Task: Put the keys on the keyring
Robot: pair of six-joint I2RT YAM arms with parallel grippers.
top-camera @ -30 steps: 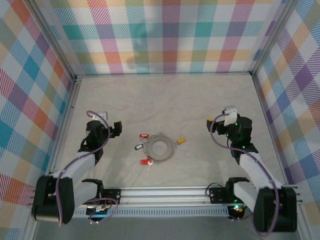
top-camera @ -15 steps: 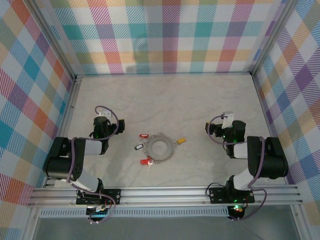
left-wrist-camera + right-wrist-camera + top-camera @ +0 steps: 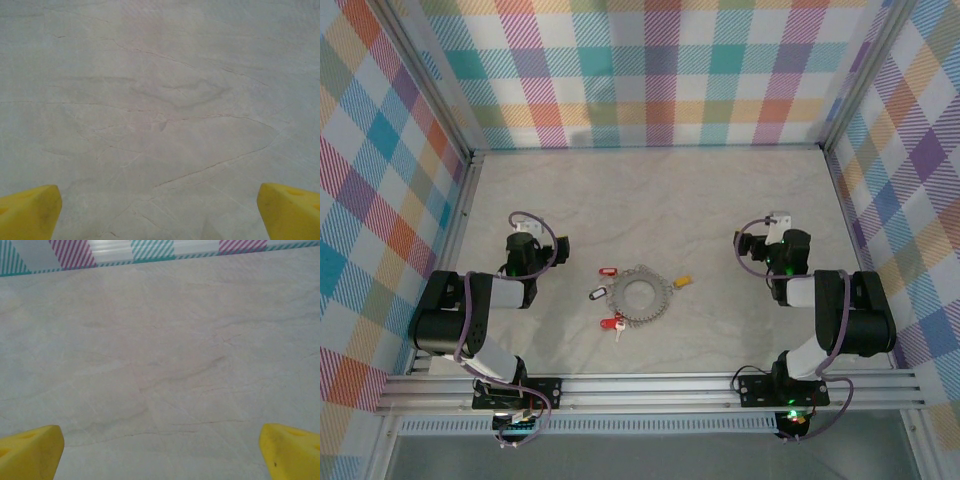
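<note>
Pale table (image 3: 720,200) holds the keyring (image 3: 640,314) at centre frame; left gripper (image 3: 160,212) and right gripper (image 3: 160,452) gape wide, empty.

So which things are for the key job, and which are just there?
For the job: keyring; yellow-tagged key; upper red-tagged key; dark-tagged key; lower red-tagged key; left gripper and right gripper, both open.

Just there: grey table cover; checked walls; metal rail at the near edge.
</note>
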